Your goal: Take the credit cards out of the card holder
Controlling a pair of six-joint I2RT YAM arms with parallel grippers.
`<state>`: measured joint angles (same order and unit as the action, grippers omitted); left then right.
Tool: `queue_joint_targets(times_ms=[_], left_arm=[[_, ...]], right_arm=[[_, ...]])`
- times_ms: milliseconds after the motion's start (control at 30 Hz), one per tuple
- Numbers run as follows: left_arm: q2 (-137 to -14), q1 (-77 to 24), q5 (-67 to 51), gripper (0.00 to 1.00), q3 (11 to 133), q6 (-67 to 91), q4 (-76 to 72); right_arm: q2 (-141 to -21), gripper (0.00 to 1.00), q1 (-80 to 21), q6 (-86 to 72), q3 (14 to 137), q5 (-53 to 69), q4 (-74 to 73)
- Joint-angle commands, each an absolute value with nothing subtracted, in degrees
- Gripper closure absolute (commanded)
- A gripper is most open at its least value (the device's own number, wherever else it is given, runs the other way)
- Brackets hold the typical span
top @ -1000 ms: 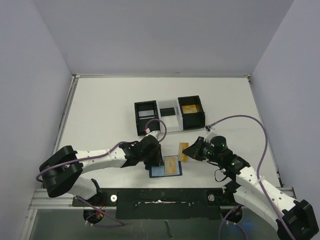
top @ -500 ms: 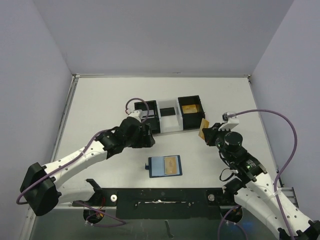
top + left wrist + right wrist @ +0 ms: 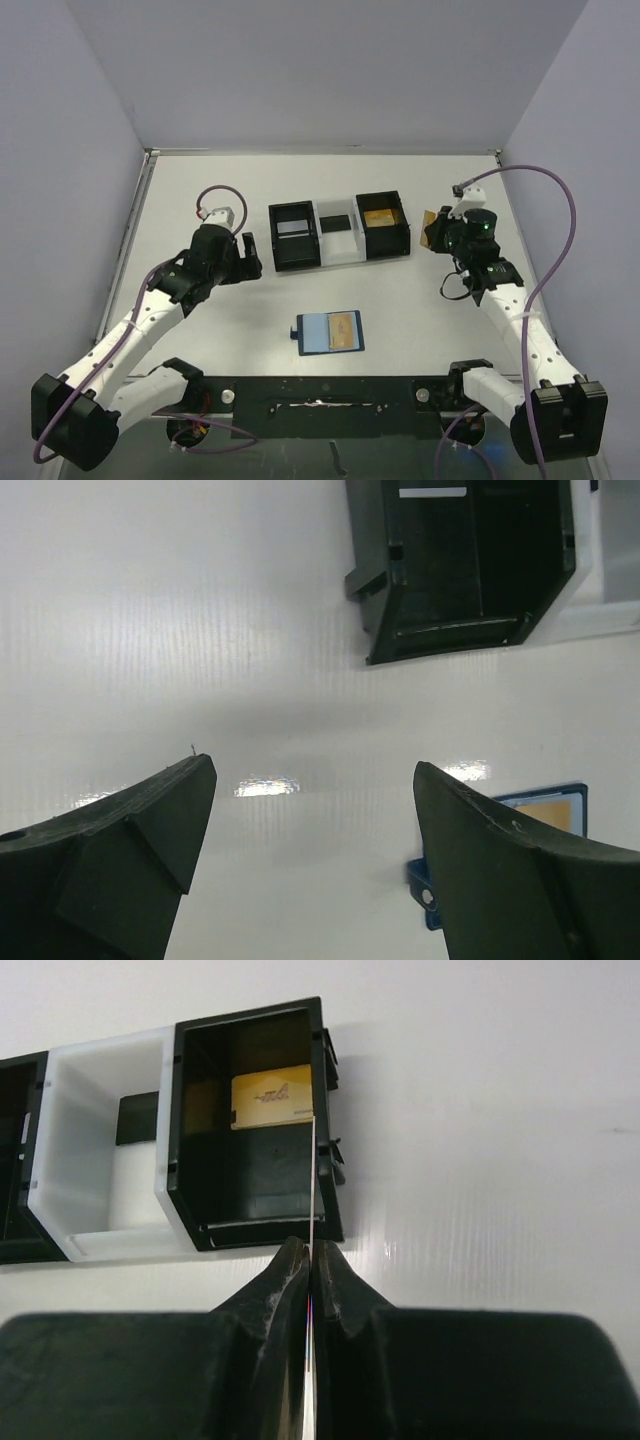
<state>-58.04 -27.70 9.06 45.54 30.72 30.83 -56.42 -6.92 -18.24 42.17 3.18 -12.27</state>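
Observation:
The card holder (image 3: 318, 333), a navy wallet, lies open and flat near the table's front with a gold credit card (image 3: 344, 329) in its right half. In the left wrist view its corner (image 3: 424, 888) shows beside the right finger. My left gripper (image 3: 248, 252) hangs open and empty left of the left black box (image 3: 295, 236), well away from the holder. My right gripper (image 3: 438, 236) is shut on a gold credit card (image 3: 428, 229), which the right wrist view shows edge-on (image 3: 314, 1180) over the right black box's right wall. Another gold card (image 3: 272, 1098) lies inside that box (image 3: 384, 222).
The two black boxes are joined by a white middle section (image 3: 338, 240) holding a small black piece (image 3: 335, 222). A black rail (image 3: 320, 400) runs along the near edge between the arm bases. Grey walls close in the table on three sides.
My left gripper has left the card holder, swung up and to the left, and opened. My right gripper has carried its gold card from beside the holder up to the right black box.

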Motion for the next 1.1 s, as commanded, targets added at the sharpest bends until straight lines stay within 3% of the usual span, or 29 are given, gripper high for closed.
queue_joint_targets(times_ms=[0, 233, 433, 633, 1067], left_arm=[[-55.4, -26.2, 11.0, 0.20, 43.6, 25.8, 29.1], [-56.4, -25.8, 10.8, 0.20, 42.2, 24.7, 25.9], [-58.2, -25.6, 12.5, 0.20, 42.8, 23.8, 25.6], [-58.4, -25.4, 13.3, 0.20, 42.8, 23.4, 25.5], [-60.2, -24.0, 12.2, 0.20, 42.6, 23.1, 24.8]], right_arm=[[-60.3, 1.00, -6.8, -8.4, 47.4, 9.7, -2.0], [-70.9, 1.00, -13.7, 26.8, 51.5, 13.7, -0.6], [-77.1, 1.00, -14.7, 46.4, 52.0, 17.5, 5.7], [-85.7, 1.00, -15.1, 54.7, 57.6, 18.2, 2.6], [-99.7, 1.00, -15.2, 53.9, 62.1, 16.0, 10.4]])
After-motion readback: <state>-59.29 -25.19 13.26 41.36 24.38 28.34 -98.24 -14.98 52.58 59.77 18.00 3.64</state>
